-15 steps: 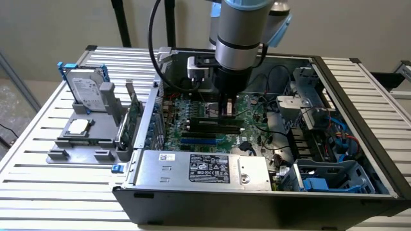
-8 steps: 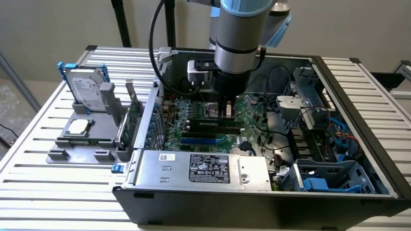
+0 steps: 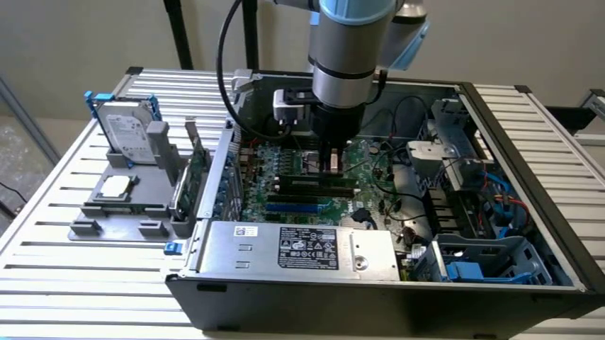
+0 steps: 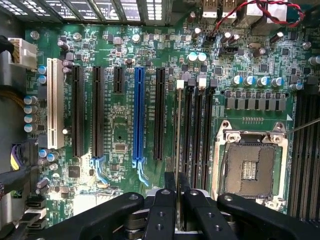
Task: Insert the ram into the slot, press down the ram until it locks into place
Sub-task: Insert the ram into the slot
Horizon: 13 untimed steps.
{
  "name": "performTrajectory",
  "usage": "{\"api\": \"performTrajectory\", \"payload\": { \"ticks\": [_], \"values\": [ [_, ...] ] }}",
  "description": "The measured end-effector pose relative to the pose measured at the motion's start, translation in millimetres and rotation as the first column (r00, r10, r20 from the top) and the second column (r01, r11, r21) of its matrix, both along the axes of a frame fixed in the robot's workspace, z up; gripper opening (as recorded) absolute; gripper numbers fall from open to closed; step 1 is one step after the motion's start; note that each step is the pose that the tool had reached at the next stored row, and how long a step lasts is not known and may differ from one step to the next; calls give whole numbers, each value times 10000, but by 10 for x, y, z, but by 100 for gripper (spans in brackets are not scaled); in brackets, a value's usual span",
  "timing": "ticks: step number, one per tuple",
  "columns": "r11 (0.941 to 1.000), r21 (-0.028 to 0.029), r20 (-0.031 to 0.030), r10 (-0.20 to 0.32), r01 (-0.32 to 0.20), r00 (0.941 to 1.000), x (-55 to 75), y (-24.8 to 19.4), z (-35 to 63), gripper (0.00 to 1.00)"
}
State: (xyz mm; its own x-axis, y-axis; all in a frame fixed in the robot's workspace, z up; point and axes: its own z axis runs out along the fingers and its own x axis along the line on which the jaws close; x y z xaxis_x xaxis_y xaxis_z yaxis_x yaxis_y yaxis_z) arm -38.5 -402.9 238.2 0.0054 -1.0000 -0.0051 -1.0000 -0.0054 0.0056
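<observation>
The ram shows edge-on in the wrist view as a thin pale line. It stands upright along the outermost of several parallel black slots, on the side toward the blue socket. My gripper is shut on the ram's top edge, one black finger on each side. In the exterior view the gripper reaches straight down into the open computer case. The green ram lies along the slots beneath it. How deep the ram sits in the slot is hidden.
A blue socket and black card sockets run parallel nearby. The square silver processor socket lies on the slots' other side. The power supply fills the case's front left. A hard drive and an expansion card stand on the exterior view's left.
</observation>
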Motion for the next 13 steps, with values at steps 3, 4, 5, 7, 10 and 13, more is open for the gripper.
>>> {"api": "performTrajectory", "payload": {
  "ticks": [3,4,5,7,10,13],
  "values": [
    [10000,-30,59,1,-1,10000,0,3,-36,13],
    [10000,-32,69,1,0,10000,-1,5,-43,13],
    [10000,-33,69,2,-2,10000,-1,8,-45,13],
    [10000,-32,71,0,0,10000,-4,16,-46,13],
    [10000,-32,71,1,0,10000,-6,21,-46,13],
    [10000,-32,71,1,-1,10000,-10,24,-46,13]
  ]
}}
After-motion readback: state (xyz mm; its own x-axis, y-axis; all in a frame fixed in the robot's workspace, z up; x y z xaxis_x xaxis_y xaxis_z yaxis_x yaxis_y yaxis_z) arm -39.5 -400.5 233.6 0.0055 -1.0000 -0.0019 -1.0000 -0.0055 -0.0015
